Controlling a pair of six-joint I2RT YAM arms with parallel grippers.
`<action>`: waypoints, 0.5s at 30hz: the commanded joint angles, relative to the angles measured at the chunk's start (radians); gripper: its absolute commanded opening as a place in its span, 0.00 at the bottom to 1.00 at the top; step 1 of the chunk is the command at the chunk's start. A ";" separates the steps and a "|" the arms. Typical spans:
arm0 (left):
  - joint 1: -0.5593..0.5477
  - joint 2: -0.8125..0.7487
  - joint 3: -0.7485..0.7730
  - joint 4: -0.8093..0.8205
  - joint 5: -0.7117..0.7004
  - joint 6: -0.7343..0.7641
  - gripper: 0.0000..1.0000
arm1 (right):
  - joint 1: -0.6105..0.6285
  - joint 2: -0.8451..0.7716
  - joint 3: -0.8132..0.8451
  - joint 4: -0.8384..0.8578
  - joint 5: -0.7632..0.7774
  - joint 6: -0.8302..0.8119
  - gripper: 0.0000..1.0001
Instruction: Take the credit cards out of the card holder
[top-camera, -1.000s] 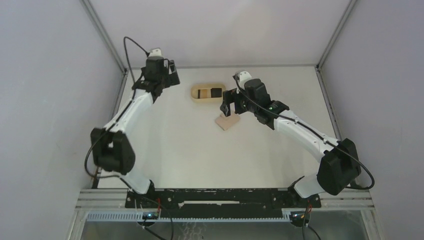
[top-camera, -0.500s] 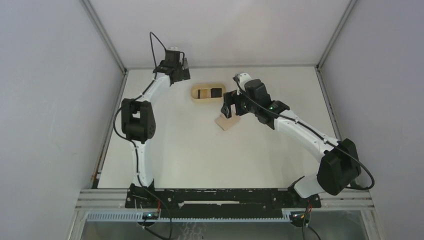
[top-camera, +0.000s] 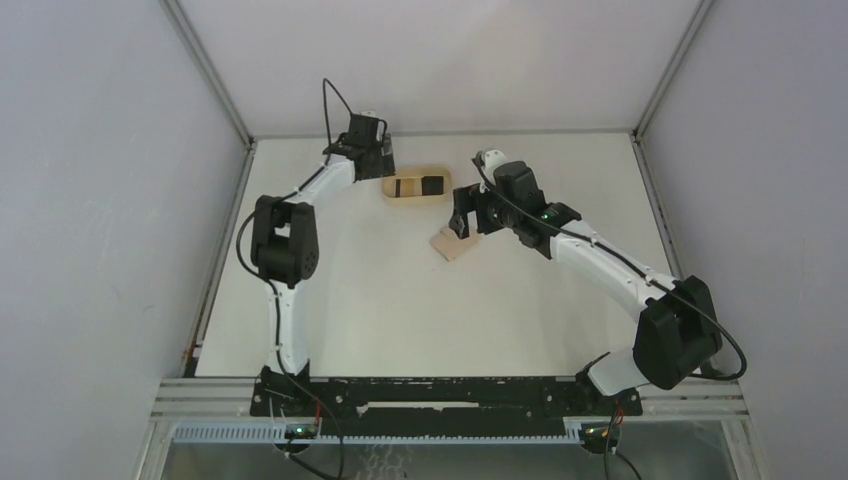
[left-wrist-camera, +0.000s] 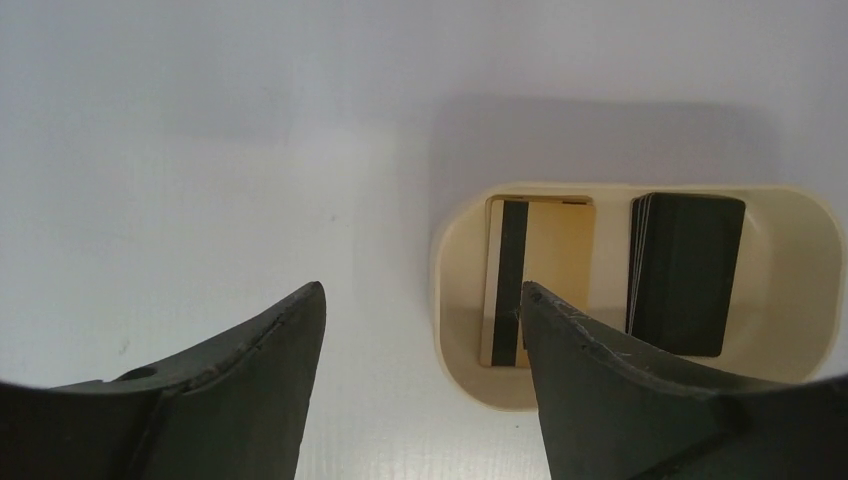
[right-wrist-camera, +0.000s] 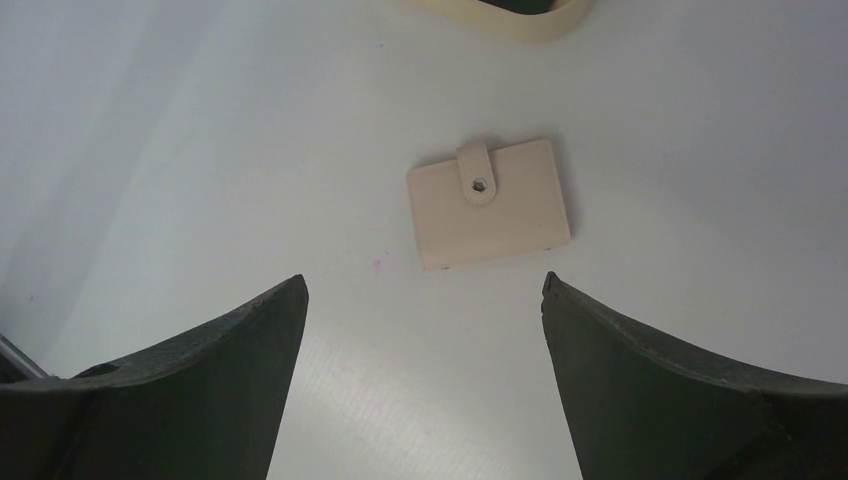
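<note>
Since the card holder (right-wrist-camera: 488, 203) lies flat and closed, the right hand (right-wrist-camera: 422, 280) hangs released above it, seemingly to grasp. The left hand (left-wrist-camera: 422, 288) hovers released over the tray (left-wrist-camera: 455, 350) end.

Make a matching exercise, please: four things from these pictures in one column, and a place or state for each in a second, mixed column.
Things:
1. card holder
2. striped tan card
3. black cards
4. right hand

Places or states:
a. right half of the tray
b. closed, flat on the table
c. open and empty
d. left half of the tray

Pairs: 1-b, 2-d, 3-a, 4-c
</note>
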 joint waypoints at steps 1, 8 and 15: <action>0.003 0.000 -0.032 0.013 0.019 -0.025 0.75 | -0.023 -0.007 -0.006 0.021 -0.006 0.000 0.96; 0.004 0.038 -0.023 -0.016 0.052 -0.035 0.69 | -0.026 0.000 -0.006 0.021 -0.014 0.007 0.96; 0.005 0.072 0.006 -0.056 0.083 -0.028 0.65 | -0.026 -0.001 -0.007 0.015 -0.013 0.011 0.96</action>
